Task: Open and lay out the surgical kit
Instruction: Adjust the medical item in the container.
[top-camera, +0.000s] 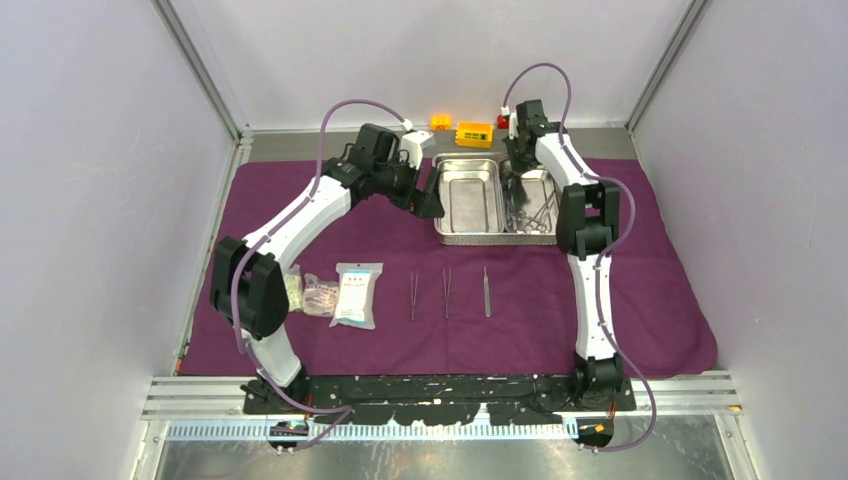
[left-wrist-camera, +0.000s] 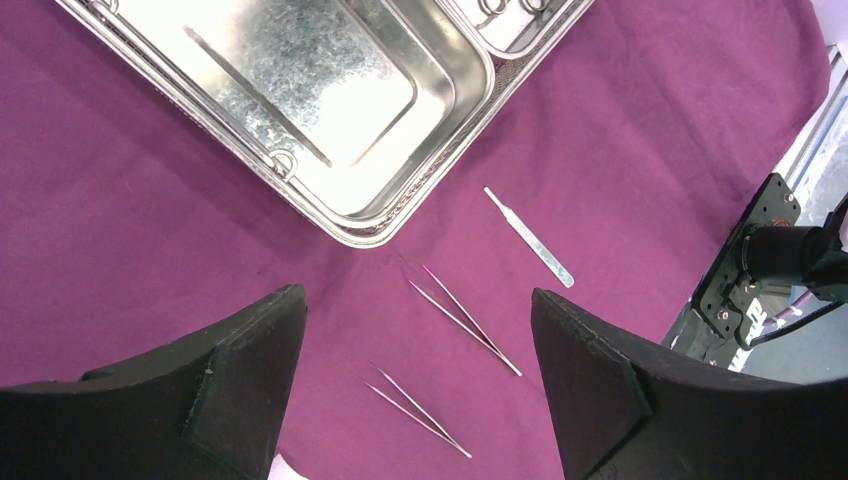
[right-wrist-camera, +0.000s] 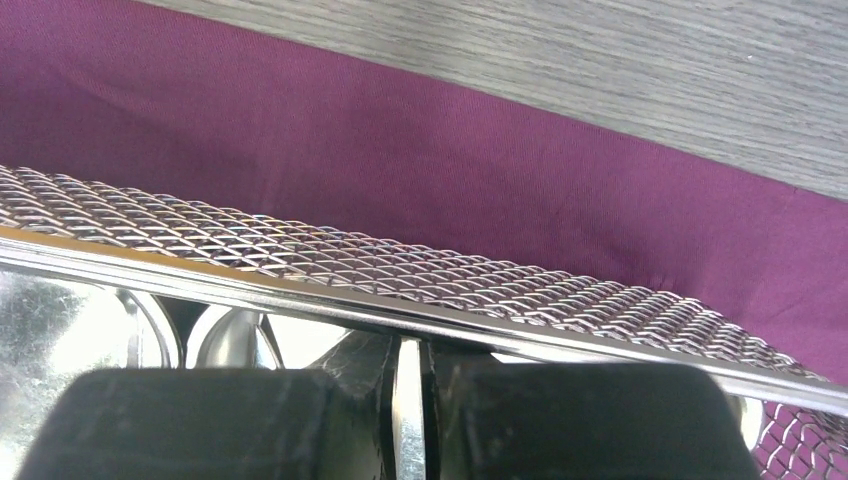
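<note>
1. Since the cloth (top-camera: 640, 300) is already lying spread out flat, the "open" part is looking done.
2. Three packets (top-camera: 357, 295) are sitting in a row on the cloth's left side. Two tweezers (top-camera: 413, 296) and a flat steel handle (top-camera: 486, 292) are lying side by side in front of the tray (top-camera: 470, 238), each apart from the next.
3. The tray's left half is sitting empty, while the right half is holding a pile of ringed tools (top-camera: 535, 212). My guess is those are what's left to lay out.
4. The right pincer (right-wrist-camera: 408, 390) is reaching down into that right half, with its fingers squeezing nearly together. Can't tell whether there's any tool between them.
5. The left pincer (left-wrist-camera: 418, 295) is hanging wide open just left of the tray, gripping nothing and looking down at the cloth.
</note>
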